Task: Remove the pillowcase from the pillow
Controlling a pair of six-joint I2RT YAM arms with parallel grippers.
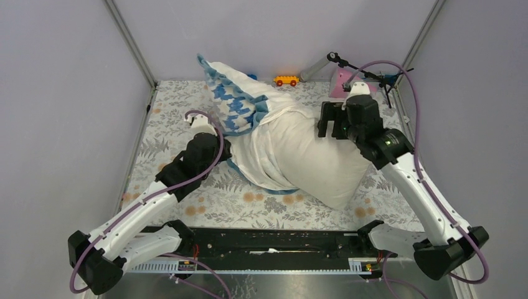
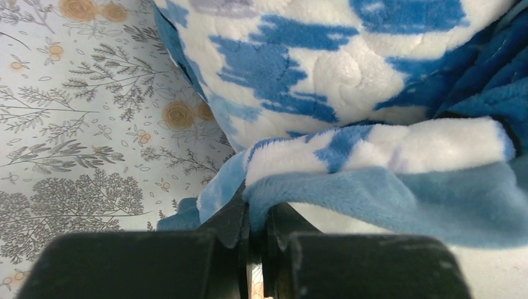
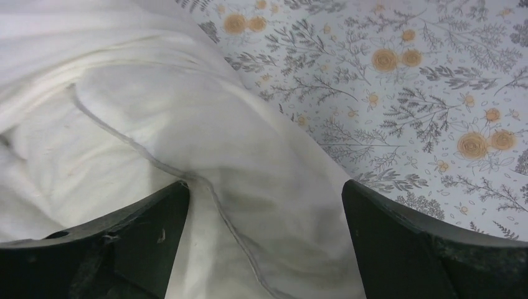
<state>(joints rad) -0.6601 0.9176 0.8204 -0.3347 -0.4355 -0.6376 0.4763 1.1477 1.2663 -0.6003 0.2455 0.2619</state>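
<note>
The pillowcase (image 1: 235,103) is bunched at the table's back left, its blue-and-white print up and its white inner face (image 1: 261,149) turned out over the pillow's left end. The cream-white pillow (image 1: 320,162) sticks out of it toward the right front. My left gripper (image 1: 225,149) is at the pillowcase's left edge. In the left wrist view it (image 2: 256,215) is shut on the fluffy blue edging of the pillowcase (image 2: 324,68). My right gripper (image 1: 327,121) hovers over the pillow's far right side. In the right wrist view it (image 3: 264,187) is open, straddling a pillow (image 3: 124,124) seam.
The floral table cloth (image 1: 187,124) covers the table. At the back edge are an orange-and-yellow toy car (image 1: 286,80), a grey bar (image 1: 314,67), a pink object (image 1: 342,81) and a black stand (image 1: 339,59). Grey walls close in the left, back and right.
</note>
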